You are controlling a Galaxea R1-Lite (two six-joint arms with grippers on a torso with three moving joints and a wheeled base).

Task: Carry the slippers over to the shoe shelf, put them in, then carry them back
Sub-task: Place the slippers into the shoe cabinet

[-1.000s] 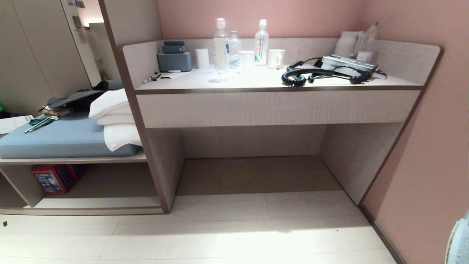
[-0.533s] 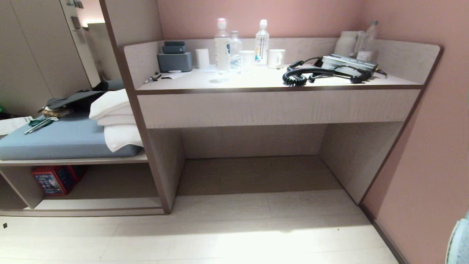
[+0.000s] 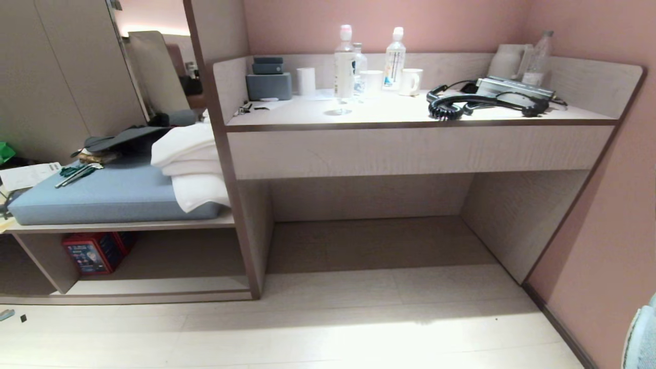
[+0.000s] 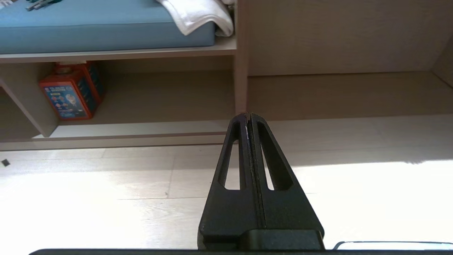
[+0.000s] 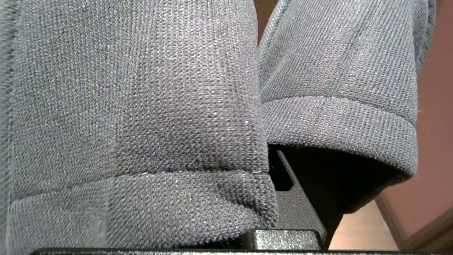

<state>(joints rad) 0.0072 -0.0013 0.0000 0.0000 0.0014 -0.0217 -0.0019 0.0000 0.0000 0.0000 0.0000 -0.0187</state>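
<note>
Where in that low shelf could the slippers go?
In the shoe shelf, the stretch between the red box and the desk's upright side panel lies bare. The blue cushion above is crowded with white towels and tools. The slippers hang from the right end effector.
</note>
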